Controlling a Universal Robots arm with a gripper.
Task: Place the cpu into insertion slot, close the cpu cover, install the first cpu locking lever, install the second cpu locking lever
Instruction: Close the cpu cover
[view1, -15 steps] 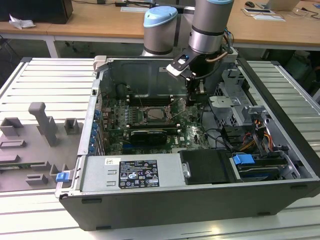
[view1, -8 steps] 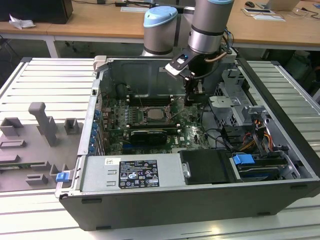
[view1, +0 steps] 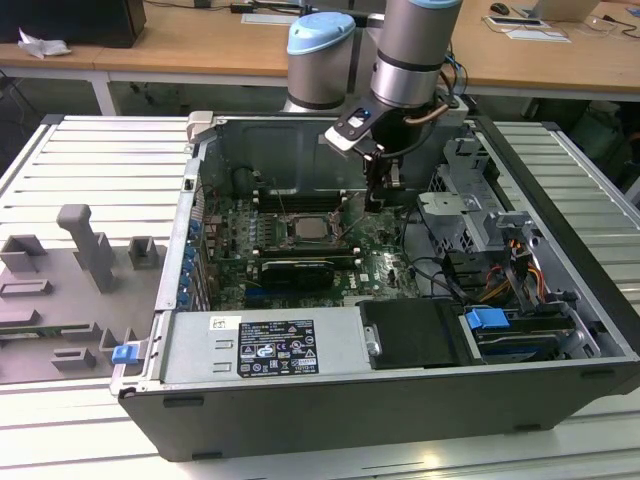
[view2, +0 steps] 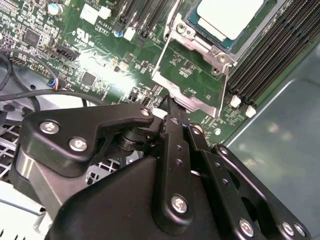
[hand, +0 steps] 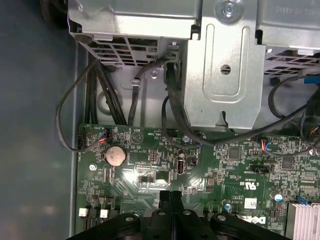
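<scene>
While closed, hand (view2: 169, 101) at cpu cover (view2: 200, 106)

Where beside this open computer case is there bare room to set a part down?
Free: the slatted table on the exterior view's left, beyond the grey fixture blocks, beside the case. Crowded: inside it, around the cpu, where the hand hangs near cables.

Open from above over square dark silvery-rimmed insertion slot (view1: 295, 240) mid green circuit board (view1: 385, 268). Hemmed along board's edge toward the exterior view's right by silvery metal drive cage (view1: 460, 205) and black cables (view1: 432, 270); walled at near edge by grey metal power-supply box (view1: 185, 350).
</scene>
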